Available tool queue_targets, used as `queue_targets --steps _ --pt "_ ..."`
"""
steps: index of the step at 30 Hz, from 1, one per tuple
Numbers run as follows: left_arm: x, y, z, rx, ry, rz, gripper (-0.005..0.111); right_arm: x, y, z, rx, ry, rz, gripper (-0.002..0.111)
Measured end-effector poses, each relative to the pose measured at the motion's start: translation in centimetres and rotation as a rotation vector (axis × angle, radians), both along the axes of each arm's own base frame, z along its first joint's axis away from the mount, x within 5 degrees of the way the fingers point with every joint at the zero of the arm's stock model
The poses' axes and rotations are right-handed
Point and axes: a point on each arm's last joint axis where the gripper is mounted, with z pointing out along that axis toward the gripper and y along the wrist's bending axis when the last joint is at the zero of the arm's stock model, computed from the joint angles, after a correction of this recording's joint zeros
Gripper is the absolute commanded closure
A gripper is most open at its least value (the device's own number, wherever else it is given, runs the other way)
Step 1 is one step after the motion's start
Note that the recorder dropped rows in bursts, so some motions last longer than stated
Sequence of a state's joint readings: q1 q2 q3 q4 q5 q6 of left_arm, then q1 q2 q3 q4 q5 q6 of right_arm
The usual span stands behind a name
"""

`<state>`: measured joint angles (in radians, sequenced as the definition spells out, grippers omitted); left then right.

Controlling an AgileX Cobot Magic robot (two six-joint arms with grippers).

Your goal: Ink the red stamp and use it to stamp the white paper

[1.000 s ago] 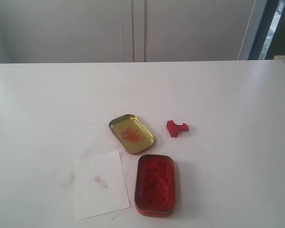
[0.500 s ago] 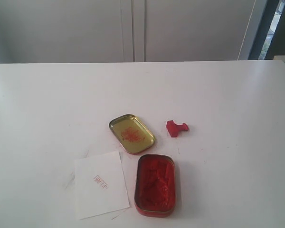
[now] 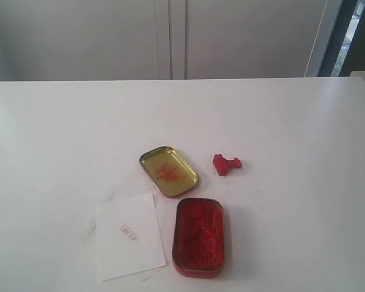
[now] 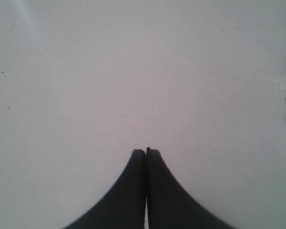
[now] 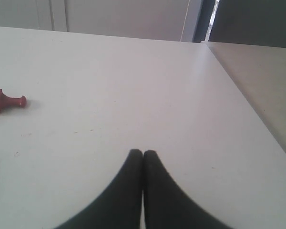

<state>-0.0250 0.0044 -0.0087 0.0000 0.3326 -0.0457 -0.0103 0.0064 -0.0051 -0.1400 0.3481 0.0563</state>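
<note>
The red stamp (image 3: 226, 163) lies on its side on the white table, right of the gold lid; the right wrist view also catches the red stamp (image 5: 5, 101) far off to one side. The white paper (image 3: 129, 236) lies flat at the front left, bearing a small red print. Beside it stands the open red tin of ink paste (image 3: 198, 236). Neither arm shows in the exterior view. My left gripper (image 4: 146, 151) is shut over bare tabletop. My right gripper (image 5: 143, 153) is shut too, with nothing between its fingers, well apart from the stamp.
A gold-coloured tin lid (image 3: 168, 171) with red smears lies behind the ink tin. The table's right edge (image 5: 238, 90) runs close to my right gripper. White cabinet doors stand behind the table.
</note>
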Motion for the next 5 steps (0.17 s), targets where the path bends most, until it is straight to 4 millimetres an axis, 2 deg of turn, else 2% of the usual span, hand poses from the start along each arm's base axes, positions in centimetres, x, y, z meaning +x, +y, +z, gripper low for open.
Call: queue_targets --steps 5 --pt "0.0 0.0 0.0 0.0 0.0 0.0 0.107 0.0 0.0 0.0 0.0 0.0 0.0 0.108"
